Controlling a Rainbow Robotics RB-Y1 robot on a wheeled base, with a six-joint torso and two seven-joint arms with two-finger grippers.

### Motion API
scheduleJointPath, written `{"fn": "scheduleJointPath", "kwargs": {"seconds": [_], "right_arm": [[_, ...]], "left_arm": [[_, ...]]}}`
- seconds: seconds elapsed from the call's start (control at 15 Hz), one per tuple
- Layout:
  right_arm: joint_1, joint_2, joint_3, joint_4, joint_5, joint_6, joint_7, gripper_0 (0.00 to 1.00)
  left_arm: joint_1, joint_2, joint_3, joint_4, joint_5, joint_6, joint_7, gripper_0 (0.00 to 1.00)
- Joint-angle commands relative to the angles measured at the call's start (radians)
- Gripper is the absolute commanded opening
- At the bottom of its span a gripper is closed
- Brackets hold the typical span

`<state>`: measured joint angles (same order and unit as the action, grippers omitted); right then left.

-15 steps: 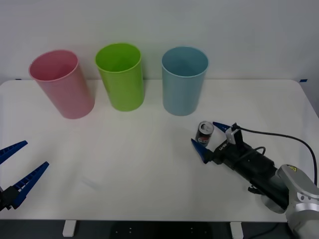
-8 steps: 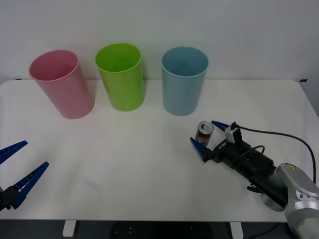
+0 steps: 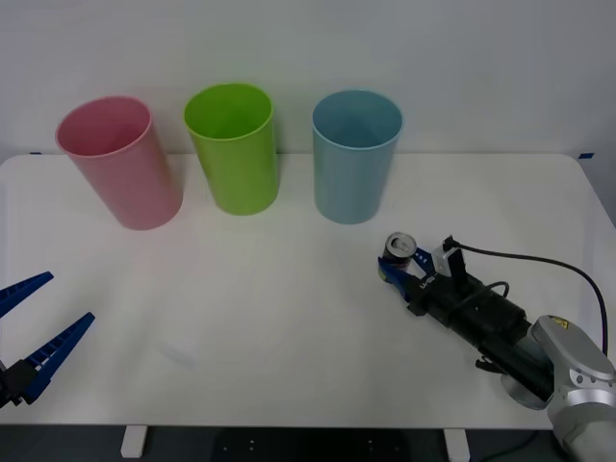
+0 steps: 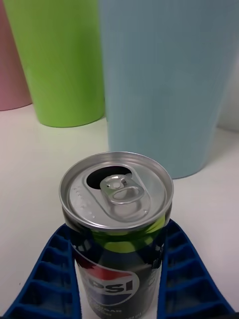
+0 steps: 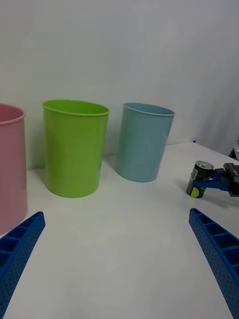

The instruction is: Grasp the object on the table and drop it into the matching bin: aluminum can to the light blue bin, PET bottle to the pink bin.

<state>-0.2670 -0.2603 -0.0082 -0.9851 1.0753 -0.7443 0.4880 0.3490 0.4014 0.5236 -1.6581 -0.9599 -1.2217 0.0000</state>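
Standing upright on the table (image 3: pixel 289 318), the aluminum can (image 3: pixel 397 252) sits between the right gripper (image 3: pixel 402 269) fingers, which are clamped on its sides, light blue bin (image 3: pixel 354 154) just beyond. Left gripper (image 3: pixel 27 327) parked, jaws wide apart, well away from the can

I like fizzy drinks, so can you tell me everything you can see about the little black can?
The can is small and black, looks like shiny metal, and stands upright on the white table, in front of the light blue bin. Its silver top is already opened, with the pull tab lying flat beside the dark hole. A round red, white and blue logo with dark letters is on its side, with green and yellow above it. The right gripper has its blue ribbed jaws shut on it, one on each side.
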Motion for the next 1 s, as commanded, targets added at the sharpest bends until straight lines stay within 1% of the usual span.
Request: {"fn": "scheduleJointPath", "kwargs": {"seconds": [0.07, 0.33, 0.53, 0.67, 1.0], "right_arm": [[0.0, 0.0, 0.001, 0.0, -0.014, 0.002, 0.0, 0.0], [0.002, -0.004, -0.001, -0.007, -0.058, -0.004, 0.006, 0.0], [0.006, -0.025, -0.015, -0.03, -0.08, -0.03, -0.011, 0.0], [0.022, -0.048, -0.022, -0.072, -0.098, -0.055, -0.026, 0.0], [0.143, -0.111, -0.029, -0.345, -0.097, -0.047, -0.236, 0.0]], "left_arm": [[0.0, 0.0, 0.0, 0.0, 0.0, 0.0, 0.0, 1.0], [0.0, 0.0, 0.0, 0.0, 0.0, 0.0, 0.0, 1.0], [0.0, 0.0, 0.0, 0.0, 0.0, 0.0, 0.0, 1.0], [0.0, 0.0, 0.0, 0.0, 0.0, 0.0, 0.0, 1.0], [0.0, 0.0, 0.0, 0.0, 0.0, 0.0, 0.0, 1.0]]}}
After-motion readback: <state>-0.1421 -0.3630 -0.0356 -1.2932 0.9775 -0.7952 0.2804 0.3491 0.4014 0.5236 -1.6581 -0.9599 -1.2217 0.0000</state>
